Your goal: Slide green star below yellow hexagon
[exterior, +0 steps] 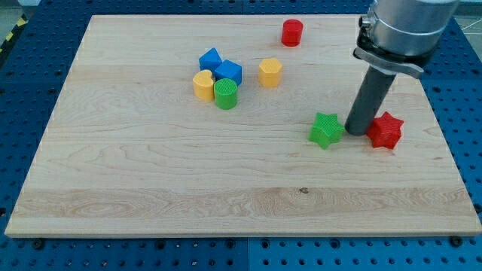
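The green star point(326, 129) lies on the wooden board right of centre. The yellow hexagon point(270, 72) sits up and to the left of it, near the view's top middle. My tip point(355, 132) stands on the board just right of the green star, close to or touching it, between that star and the red star point(385, 130).
A red cylinder point(292, 32) sits near the view's top. A cluster left of the hexagon holds two blue blocks point(211, 59) point(228, 72), a yellow heart-like block point(203, 85) and a green cylinder point(225, 93). The board's right edge point(444, 143) is near the red star.
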